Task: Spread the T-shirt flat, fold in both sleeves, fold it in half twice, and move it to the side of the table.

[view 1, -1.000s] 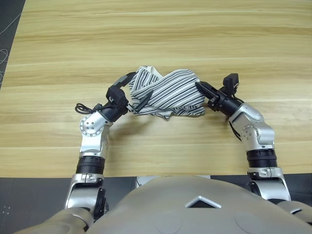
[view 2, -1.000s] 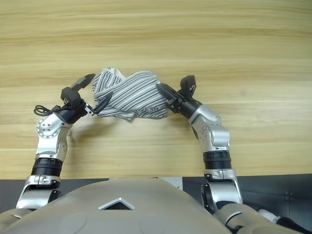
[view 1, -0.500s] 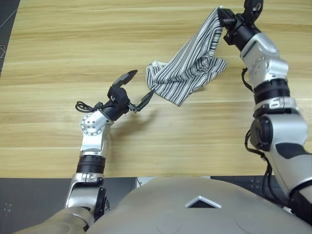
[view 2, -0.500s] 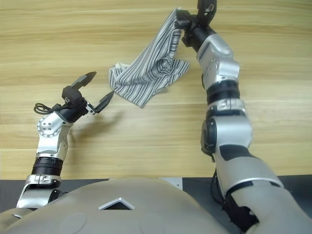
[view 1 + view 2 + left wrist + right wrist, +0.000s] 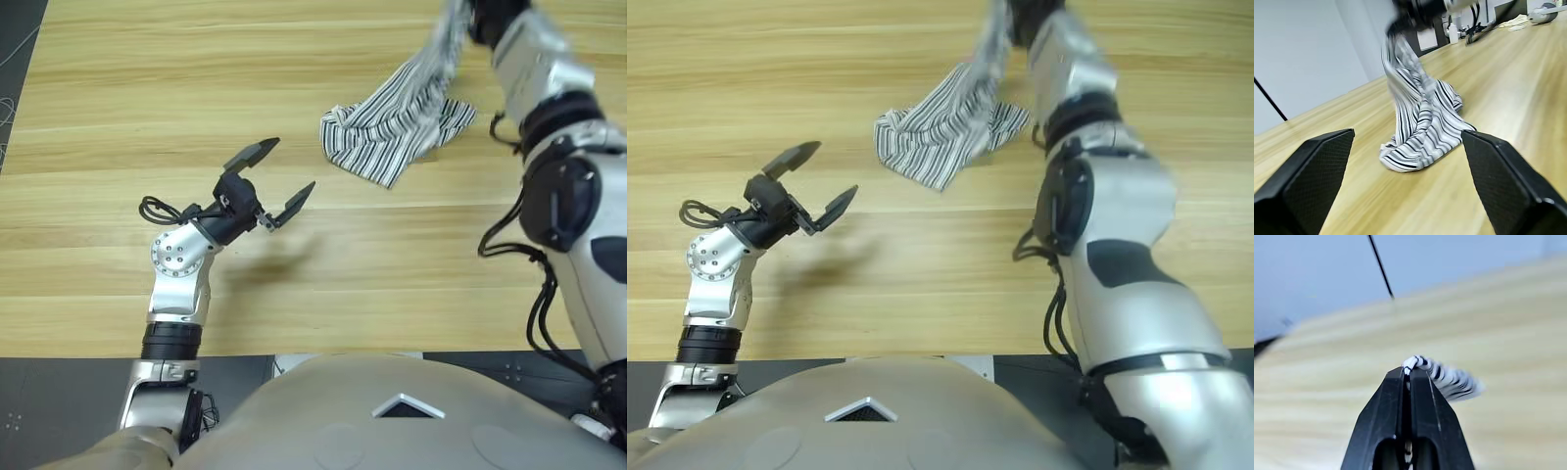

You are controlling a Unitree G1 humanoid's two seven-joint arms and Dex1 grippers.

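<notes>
while right jaws pinch t-shirt point(image 5: 392, 137) edge above table point(image 5: 147, 78), left jaws sit spread wide, apart from it.

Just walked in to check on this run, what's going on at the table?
The right gripper is shut on an edge of the striped T-shirt, holding it up so the rest hangs bunched, its lower part resting on the table. The left gripper is open, nearer the robot and apart from the cloth. The shirt is not yet spread flat.

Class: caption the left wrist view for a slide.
Open left gripper faces the T-shirt, one end lifted off the table.
</notes>
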